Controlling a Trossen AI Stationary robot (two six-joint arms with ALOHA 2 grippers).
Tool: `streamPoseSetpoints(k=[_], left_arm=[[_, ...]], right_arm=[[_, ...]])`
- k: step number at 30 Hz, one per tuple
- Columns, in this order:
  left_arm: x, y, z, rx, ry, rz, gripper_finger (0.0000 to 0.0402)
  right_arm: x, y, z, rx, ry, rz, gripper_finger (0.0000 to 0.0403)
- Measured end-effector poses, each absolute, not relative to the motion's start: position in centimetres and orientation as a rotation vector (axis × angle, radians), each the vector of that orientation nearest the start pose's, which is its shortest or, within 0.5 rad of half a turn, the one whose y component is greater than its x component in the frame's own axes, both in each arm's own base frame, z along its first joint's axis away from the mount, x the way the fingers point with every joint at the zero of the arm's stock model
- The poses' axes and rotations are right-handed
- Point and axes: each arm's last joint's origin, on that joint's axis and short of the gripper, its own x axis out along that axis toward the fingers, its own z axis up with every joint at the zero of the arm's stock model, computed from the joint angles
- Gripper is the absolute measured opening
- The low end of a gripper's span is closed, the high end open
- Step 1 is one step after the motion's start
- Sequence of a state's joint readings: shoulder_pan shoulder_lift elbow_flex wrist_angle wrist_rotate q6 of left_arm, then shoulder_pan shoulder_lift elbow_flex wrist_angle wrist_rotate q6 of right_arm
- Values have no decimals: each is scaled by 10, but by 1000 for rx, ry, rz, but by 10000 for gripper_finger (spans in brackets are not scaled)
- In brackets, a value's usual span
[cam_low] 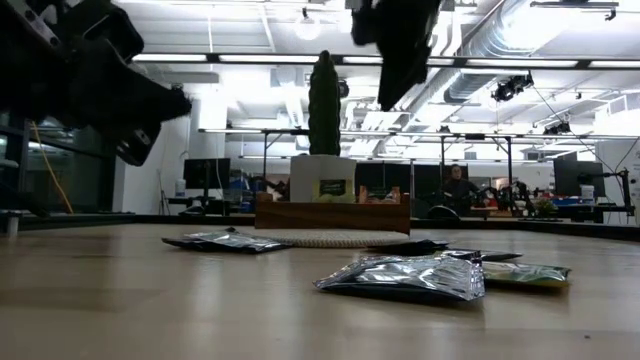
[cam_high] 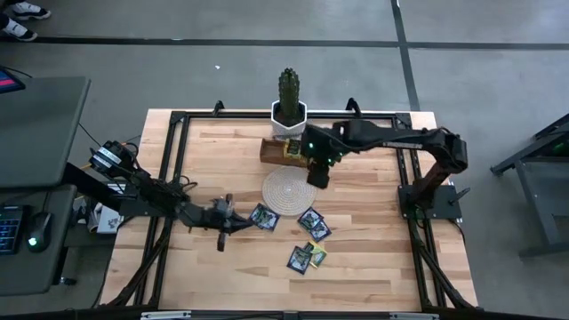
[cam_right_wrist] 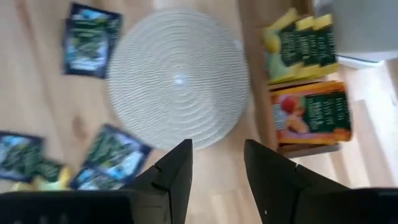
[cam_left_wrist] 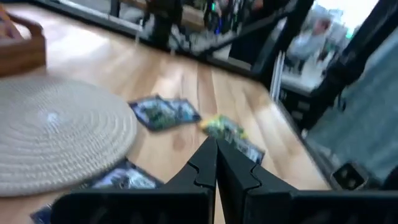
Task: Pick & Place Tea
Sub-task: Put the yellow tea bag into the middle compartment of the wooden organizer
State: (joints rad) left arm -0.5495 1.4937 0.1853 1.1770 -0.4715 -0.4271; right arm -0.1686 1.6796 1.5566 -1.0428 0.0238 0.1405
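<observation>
Nearest sachets: two tea sachets [cam_high: 306, 257] lie flat on the bare wood at the near side of the table [cam_high: 373, 267], overlapping; one is dark blue, the other yellow-green, with shiny foil backs in the low view.
Middle sachets: a pair of dark blue sachets [cam_high: 314, 224] lies just in front of the round mat, towards the right arm's side, and two overlapping dark blue sachets lie at the mat's near edge on the left arm's side.
Left gripper: the left gripper [cam_high: 238, 222] is low over the table just beside the two sachets on its side, fingers pressed together and holding nothing.
Round mat: a whitish woven mat [cam_high: 290, 188] sits at the table's middle, with nothing on it.
Right gripper: the right gripper [cam_right_wrist: 217, 163] hangs above the right edge of the mat, fingers spread apart and empty.
Wooden tray: a brown tray [cam_right_wrist: 255, 93] stands just behind the mat, holding upright sachets: a row of yellow ones [cam_right_wrist: 300, 46] and an orange-red one [cam_right_wrist: 311, 116].
Farthest: a cactus [cam_high: 289, 93] in a white pot [cam_high: 289, 122] stands behind the tray.
</observation>
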Motion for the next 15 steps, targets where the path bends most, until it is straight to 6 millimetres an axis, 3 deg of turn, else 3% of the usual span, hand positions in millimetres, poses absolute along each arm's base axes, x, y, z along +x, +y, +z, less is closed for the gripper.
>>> streamPoseSetpoints(k=[8,15], left_arm=[[206,-112,138,-320,225,-79,0],[208,-114,138,-324,241,-104,0]], right_arm=[[331,-5,311,233,1145,-260,133],[321,45,266,325,1164,-323,117]])
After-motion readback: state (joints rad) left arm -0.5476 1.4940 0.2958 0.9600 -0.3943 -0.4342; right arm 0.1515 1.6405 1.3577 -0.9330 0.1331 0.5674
